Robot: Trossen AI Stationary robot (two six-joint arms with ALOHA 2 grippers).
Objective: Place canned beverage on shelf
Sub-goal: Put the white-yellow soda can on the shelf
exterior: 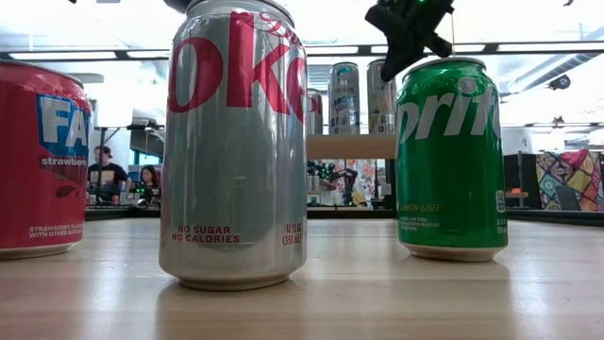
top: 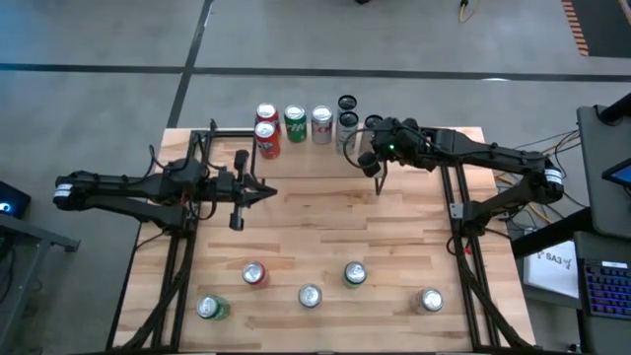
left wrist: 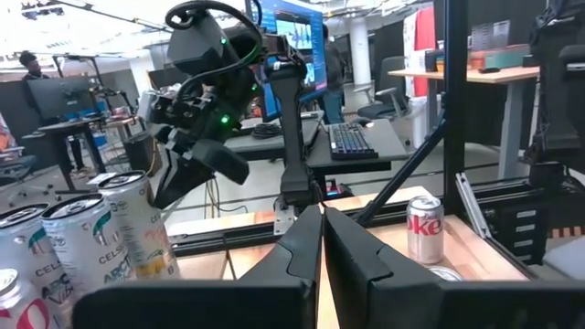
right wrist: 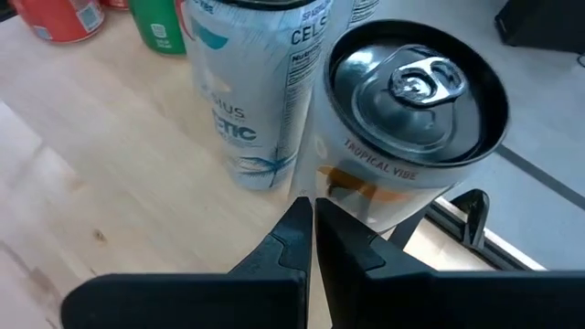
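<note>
Cans on shelf (top: pixel 306 158), none gripped. Right gripper (right wrist: pixel 311 212) clenched empty, fingers (right wrist: pixel 285 239) pressed together, tips just beside a white Celsius can (right wrist: pixel 402 137) and another slim can (right wrist: pixel 245 100) at the shelf's right end. Left gripper (left wrist: pixel 322 224) likewise clamped shut on nothing, held above the tabletop (top: pixel 335 247) near its left side, pointed across toward the right arm. Along the shelf in the high view: two red cans (top: pixel 267 133), a green can (top: pixel 295 123), a silver can (top: pixel 321 124), then the slim cans (top: pixel 347 116). Near edge of table: five more cans standing apart, a Diet Coke (exterior: pixel 236 142), a Sprite (exterior: pixel 449 156) and a red Fanta (exterior: pixel 42 161) closest to the low camera. People seated in the room beyond.
</note>
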